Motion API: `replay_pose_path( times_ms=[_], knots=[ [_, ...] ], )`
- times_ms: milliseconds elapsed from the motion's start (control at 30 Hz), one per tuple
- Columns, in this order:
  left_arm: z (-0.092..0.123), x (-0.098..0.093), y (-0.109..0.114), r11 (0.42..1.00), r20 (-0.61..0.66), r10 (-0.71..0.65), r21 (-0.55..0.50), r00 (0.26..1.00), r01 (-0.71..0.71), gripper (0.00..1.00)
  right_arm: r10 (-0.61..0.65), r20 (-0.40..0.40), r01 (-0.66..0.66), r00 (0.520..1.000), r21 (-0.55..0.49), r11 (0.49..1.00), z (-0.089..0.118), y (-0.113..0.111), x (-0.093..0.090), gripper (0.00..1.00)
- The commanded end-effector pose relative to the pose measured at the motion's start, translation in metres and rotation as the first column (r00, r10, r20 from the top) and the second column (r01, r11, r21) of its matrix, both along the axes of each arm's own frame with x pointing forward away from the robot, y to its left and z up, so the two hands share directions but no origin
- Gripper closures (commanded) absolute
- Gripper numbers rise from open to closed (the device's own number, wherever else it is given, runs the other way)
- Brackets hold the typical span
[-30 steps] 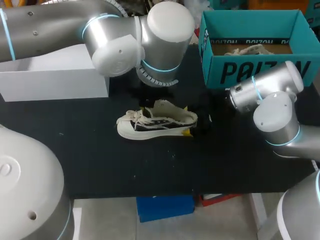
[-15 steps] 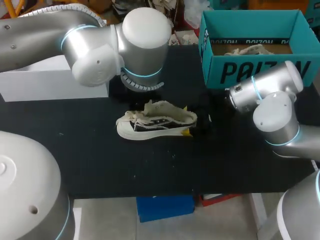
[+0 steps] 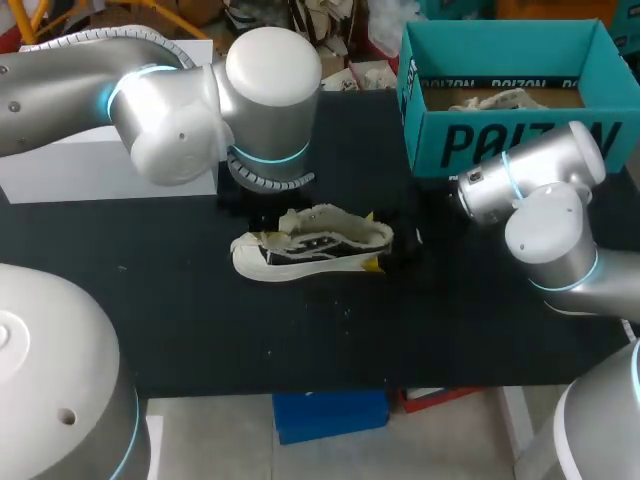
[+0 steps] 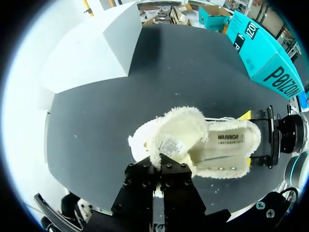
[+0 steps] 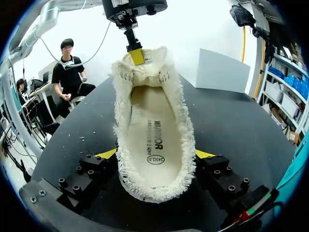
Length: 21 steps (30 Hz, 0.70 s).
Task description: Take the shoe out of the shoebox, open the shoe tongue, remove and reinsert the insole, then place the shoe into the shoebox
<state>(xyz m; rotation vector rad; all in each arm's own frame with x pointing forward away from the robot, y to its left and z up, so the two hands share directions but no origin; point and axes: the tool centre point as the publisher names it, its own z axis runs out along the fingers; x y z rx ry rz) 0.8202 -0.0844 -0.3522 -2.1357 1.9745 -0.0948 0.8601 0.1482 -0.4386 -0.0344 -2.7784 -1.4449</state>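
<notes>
Sneaker (image 3: 315, 245) sits mid-way on the black table (image 3: 200, 320), with the teal shoebox (image 3: 510, 100) at its two o'clock. Right gripper (image 5: 155, 153) clamps the heel at three o'clock. The left gripper (image 4: 160, 162) pinches the tongue (image 4: 176, 133), which is folded toward nine o'clock.

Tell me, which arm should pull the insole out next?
Probably left: the left end effector pinches the tongue above the shoe opening, while the right end effector clamps the heel, steadying it.

The black table (image 3: 200, 330) carries a shoe (image 3: 310, 250), a teal shoebox (image 3: 500, 145) and a white box (image 3: 50, 175).
</notes>
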Motion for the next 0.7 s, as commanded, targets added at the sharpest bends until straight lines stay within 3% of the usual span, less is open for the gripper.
replay_pose_path(
  times_ms=[33,300,333,367,400,533,700],
  knots=[
    [-0.008,0.002,0.004,1.0,-0.013,0.009,0.011,1.0,-0.009,1.0,-0.002,-0.001,0.002,1.0,-0.001,1.0,-0.004,-0.001,0.001,1.0],
    [-0.014,0.002,0.006,1.0,-0.03,0.009,0.027,0.999,-0.008,0.99,-0.002,-0.001,0.002,1.0,-0.001,1.0,-0.004,-0.001,0.001,1.0],
    [-0.014,0.002,0.006,1.0,-0.031,0.006,0.029,1.0,-0.005,0.83,-0.002,-0.001,0.002,1.0,-0.001,1.0,-0.004,-0.001,0.001,1.0],
    [-0.014,0.002,0.005,1.0,-0.032,0.0,0.03,0.999,0.001,0.34,-0.002,-0.001,0.002,1.0,-0.001,1.0,-0.004,-0.001,0.001,1.0],
    [-0.013,0.003,0.005,0.999,-0.03,-0.007,0.031,1.0,0.008,0.0,-0.002,-0.001,0.002,1.0,-0.001,1.0,-0.004,-0.001,0.001,1.0],
    [-0.008,0.01,0.004,0.998,-0.018,-0.062,0.021,0.998,0.063,0.0,-0.002,-0.001,0.002,1.0,-0.001,1.0,-0.004,-0.001,0.001,1.0],
    [0.011,0.017,-0.002,0.971,0.035,-0.233,-0.042,0.972,0.235,0.0,-0.002,-0.001,0.002,1.0,-0.001,1.0,-0.004,-0.001,0.001,1.0]
  ],
)
